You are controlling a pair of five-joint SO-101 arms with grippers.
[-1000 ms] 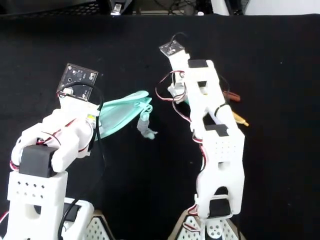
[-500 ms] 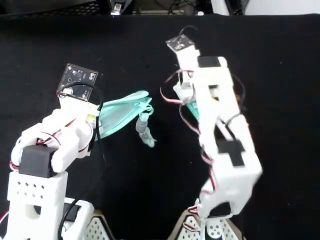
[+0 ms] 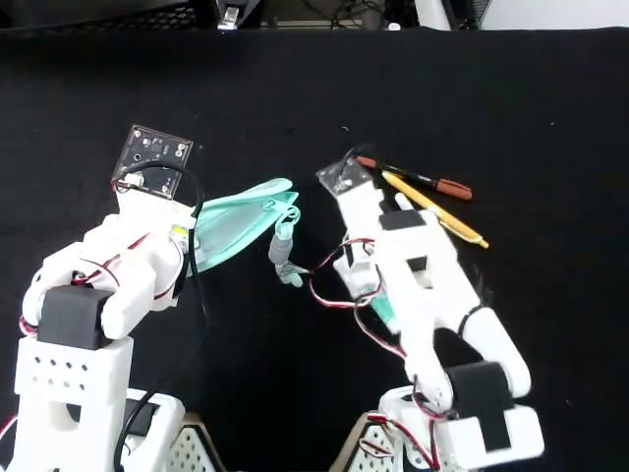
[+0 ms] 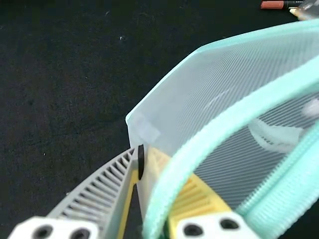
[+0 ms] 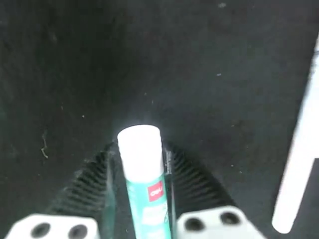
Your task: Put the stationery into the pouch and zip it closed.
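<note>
Black tabletop — left gripper pinches the teal pouch toward the left edge; right gripper clamps a white-capped glue stick.

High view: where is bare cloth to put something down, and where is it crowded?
Free: the far cloth behind the pouch and pens, and the right edge beyond the pens. Crowded: the middle, from pouch to pens.

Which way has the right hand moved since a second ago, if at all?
Yes. The right hand, shut on the glue stick, pulled back toward its base, uncovering the marker and yellow pen, which stayed put.
</note>
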